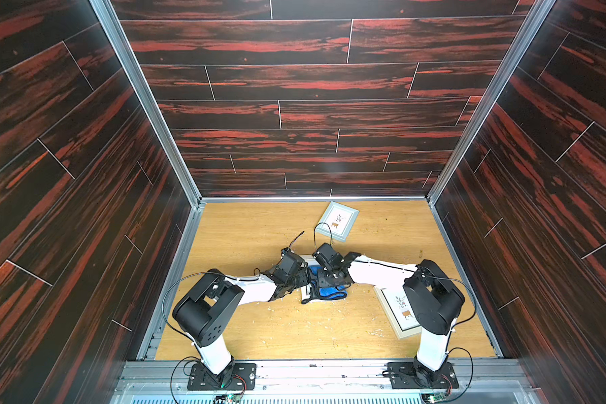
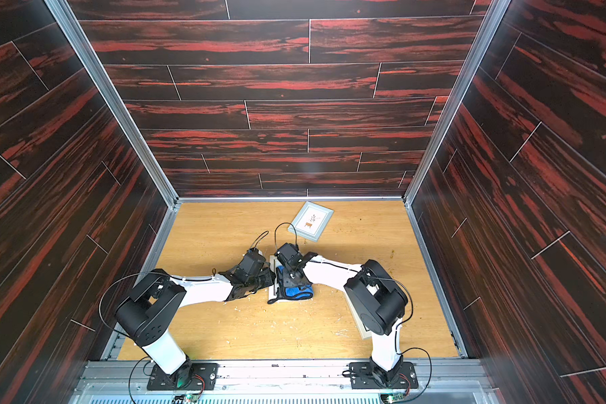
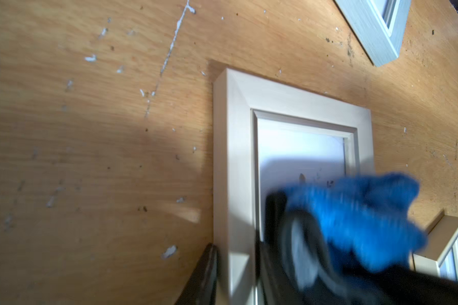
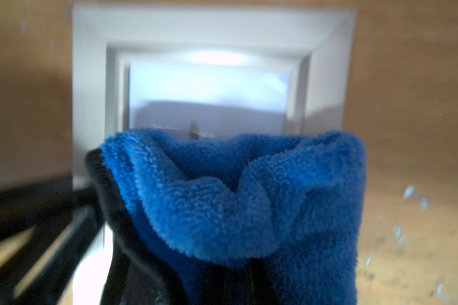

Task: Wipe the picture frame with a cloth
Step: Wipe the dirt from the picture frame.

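Note:
A pale wooden picture frame [image 1: 305,297] [image 2: 272,297] [image 3: 236,158] [image 4: 90,79] lies flat mid-table. My left gripper [image 1: 303,278] [image 3: 236,247] is shut on its side rail, one black finger [image 3: 208,272] outside and one inside. The bright blue fluffy cloth [image 1: 333,292] [image 2: 296,291] [image 3: 368,216] [image 4: 249,198] with black edging is bunched on the frame's glass. My right gripper [image 1: 324,280] [image 2: 291,278] [image 4: 249,280] is shut on the cloth and holds it down onto the picture. The cloth hides the right fingertips and much of the glass.
A grey-blue frame [image 1: 338,221] [image 2: 310,221] [image 3: 373,29] lies near the back wall. A beige frame [image 1: 396,314] [image 2: 359,323] [image 3: 444,250] lies partly under the right arm. White crumbs [image 1: 315,327] speckle the wooden table [image 1: 245,231]. Dark panelled walls enclose three sides.

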